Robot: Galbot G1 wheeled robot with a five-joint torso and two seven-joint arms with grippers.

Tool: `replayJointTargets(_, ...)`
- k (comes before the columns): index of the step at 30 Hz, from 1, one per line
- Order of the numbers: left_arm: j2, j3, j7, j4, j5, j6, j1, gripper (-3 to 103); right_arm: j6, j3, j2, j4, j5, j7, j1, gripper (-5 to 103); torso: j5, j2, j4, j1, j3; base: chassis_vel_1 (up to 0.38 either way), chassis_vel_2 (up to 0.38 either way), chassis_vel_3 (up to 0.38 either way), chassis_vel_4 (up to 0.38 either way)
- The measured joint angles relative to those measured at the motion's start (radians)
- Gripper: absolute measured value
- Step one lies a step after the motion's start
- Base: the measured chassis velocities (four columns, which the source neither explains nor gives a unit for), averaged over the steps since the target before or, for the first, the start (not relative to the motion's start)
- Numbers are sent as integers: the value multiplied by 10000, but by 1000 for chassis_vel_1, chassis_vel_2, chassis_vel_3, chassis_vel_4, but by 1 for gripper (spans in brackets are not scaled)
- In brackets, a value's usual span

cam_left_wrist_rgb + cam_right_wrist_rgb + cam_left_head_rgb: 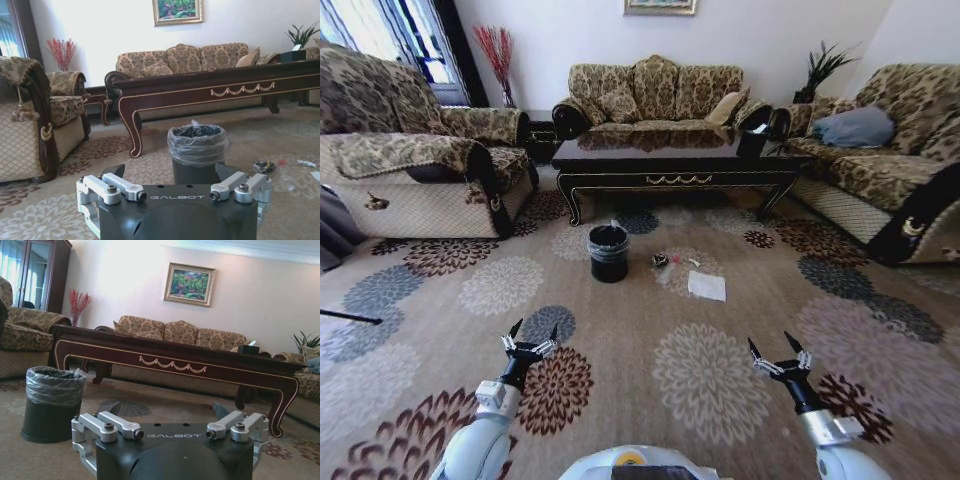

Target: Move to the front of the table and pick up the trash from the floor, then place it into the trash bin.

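The dark glossy table [675, 165] stands ahead on the carpet, its gold-trimmed apron facing me. Before it sits the trash bin [608, 252], a black bucket with a clear liner. To the bin's right lies the trash: a dark wad [660, 260], a white scrap [695, 262], a clear bottle [675, 273] and a flat white paper sheet [707, 286]. My left gripper [528, 335] and right gripper [775, 350] hover low and near me, both open and empty. In the left wrist view the trash bin [196, 150] is straight ahead, with the dark wad [263, 166] beside it.
Patterned sofas ring the carpet: one at the left [415, 165], one behind the table [655, 95], one at the right [880, 155]. A small dark box [753, 140] sits on the table's right end. Open carpet lies between me and the bin.
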Motion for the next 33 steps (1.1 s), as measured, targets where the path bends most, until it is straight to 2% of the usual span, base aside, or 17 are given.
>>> replayJointTargets(33,35,-48,1,69,-119,21,-80,100,-96,-186,20,15,-187,57,105,100,2,1,3,2,5,-218,230,223,-232)
